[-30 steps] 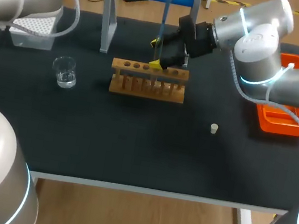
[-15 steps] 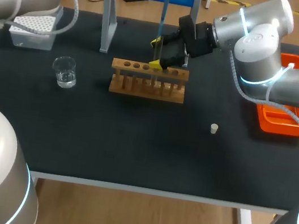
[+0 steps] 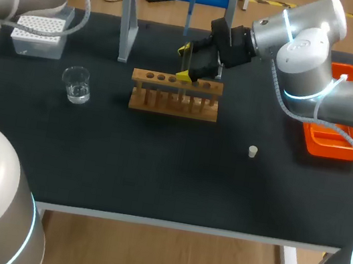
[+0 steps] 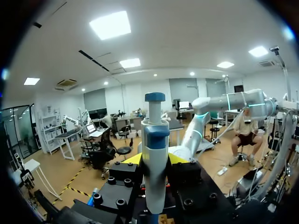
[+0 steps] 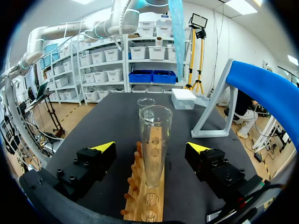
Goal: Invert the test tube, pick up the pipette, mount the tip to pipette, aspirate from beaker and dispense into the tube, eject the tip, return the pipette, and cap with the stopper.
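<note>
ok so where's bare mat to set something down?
Widest free: front of the table, from test tube rack and beaker to the near edge, except the stopper. Also between stopper and orange tray. Crowded: rack, under the right gripper and pipette.

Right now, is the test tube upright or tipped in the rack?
Upright. The test tube stands mouth-up in the wooden rack, between the right gripper's open fingers, touching neither.

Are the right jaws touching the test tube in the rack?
Apart. Right wrist view: the test tube stands in the rack with clear gaps to both jaws of the right gripper.
</note>
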`<state>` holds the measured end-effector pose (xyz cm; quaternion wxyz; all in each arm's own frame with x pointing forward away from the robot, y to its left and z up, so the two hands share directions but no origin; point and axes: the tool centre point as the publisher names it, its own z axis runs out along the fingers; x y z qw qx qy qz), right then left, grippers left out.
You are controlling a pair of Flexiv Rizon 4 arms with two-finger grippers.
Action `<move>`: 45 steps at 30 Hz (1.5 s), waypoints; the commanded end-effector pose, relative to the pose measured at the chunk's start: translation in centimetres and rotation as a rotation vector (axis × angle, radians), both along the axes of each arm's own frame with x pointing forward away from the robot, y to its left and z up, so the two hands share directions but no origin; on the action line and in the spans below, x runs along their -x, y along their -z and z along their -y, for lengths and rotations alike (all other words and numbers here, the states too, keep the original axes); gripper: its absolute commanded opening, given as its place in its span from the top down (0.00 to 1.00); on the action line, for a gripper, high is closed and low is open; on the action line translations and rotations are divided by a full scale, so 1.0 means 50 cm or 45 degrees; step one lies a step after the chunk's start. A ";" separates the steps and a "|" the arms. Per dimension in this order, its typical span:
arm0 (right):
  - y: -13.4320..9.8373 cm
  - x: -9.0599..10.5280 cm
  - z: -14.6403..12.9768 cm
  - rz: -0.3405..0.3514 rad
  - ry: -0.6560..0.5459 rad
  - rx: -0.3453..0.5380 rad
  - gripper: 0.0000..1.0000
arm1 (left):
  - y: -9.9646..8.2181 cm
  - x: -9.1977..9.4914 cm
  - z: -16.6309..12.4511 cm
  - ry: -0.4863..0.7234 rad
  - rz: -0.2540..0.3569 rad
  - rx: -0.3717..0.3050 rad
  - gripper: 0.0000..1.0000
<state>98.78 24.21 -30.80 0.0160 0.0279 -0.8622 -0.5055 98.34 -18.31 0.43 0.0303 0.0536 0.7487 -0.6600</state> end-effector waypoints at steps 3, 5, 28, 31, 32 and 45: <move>-0.001 0.000 0.001 -0.001 0.000 0.002 0.00 | -0.020 0.072 -0.062 -0.111 0.004 -0.057 1.00; -0.001 0.000 0.001 -0.001 0.000 0.002 0.00 | -0.017 0.093 -0.081 -0.140 0.010 -0.075 1.00; -0.001 0.000 0.001 -0.001 0.000 0.002 0.00 | 0.184 0.260 -0.083 -0.051 -0.020 0.027 1.00; -0.001 0.000 0.001 -0.001 0.000 0.002 0.00 | 0.206 0.264 -0.070 -0.042 -0.039 0.054 1.00; -0.001 0.000 0.001 -0.001 0.000 0.002 0.00 | 0.215 0.265 -0.063 -0.031 -0.052 0.055 1.00; -0.001 0.000 0.001 -0.001 0.000 0.002 0.00 | 0.262 0.277 -0.032 -0.109 -0.050 0.069 1.00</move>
